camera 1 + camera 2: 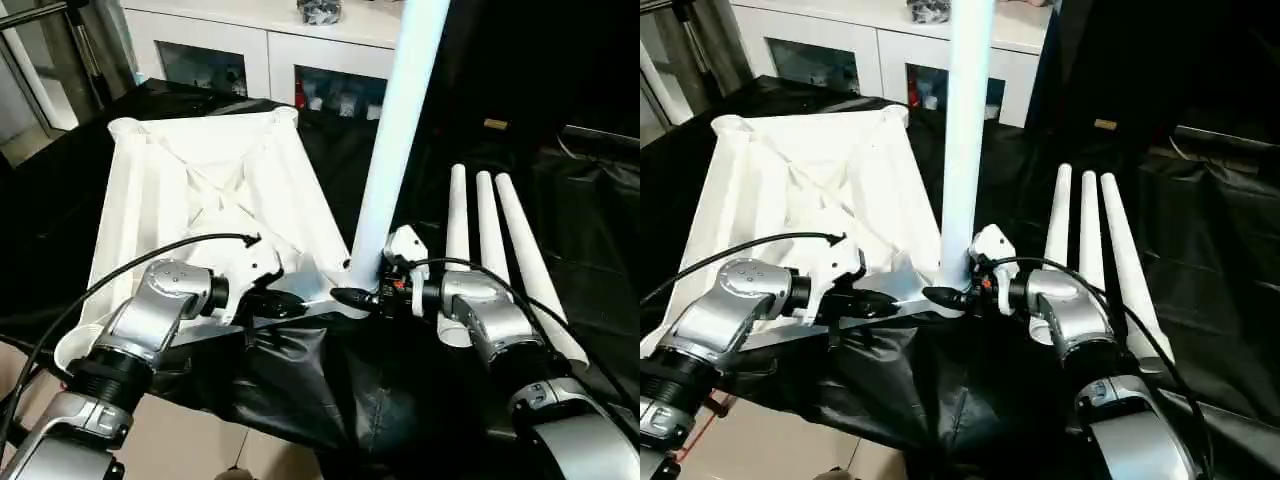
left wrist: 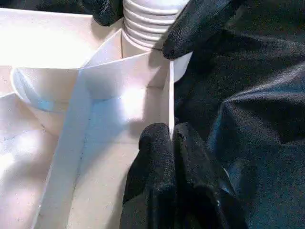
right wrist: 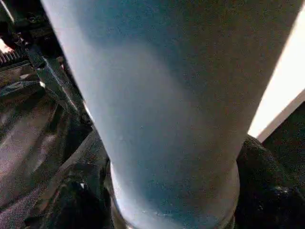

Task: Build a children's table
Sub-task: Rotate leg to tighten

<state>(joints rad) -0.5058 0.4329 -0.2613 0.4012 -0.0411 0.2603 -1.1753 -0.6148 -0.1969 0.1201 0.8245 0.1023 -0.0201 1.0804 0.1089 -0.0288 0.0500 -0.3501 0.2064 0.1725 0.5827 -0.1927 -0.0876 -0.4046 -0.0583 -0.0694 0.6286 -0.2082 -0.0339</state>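
The white tabletop (image 1: 200, 190) lies upside down on black cloth, ribbed underside up. One white leg (image 1: 400, 130) stands upright in its near right corner socket, and its threaded end (image 2: 147, 24) shows at the socket mouth. My right gripper (image 1: 355, 298) is shut on this leg's base, a black finger (image 3: 267, 181) on either side of the tube (image 3: 167, 95). My left gripper (image 1: 285, 305) is shut on the tabletop's thin near rim wall (image 2: 170, 95), just left of that corner. Three more legs (image 1: 490, 240) lie side by side on the cloth to the right.
A white glass-door cabinet (image 1: 260, 50) stands behind the work. A metal stand (image 1: 50, 40) rises at the far left. The black cloth (image 1: 330, 390) hangs over the near edge, with pale floor (image 1: 190, 440) below.
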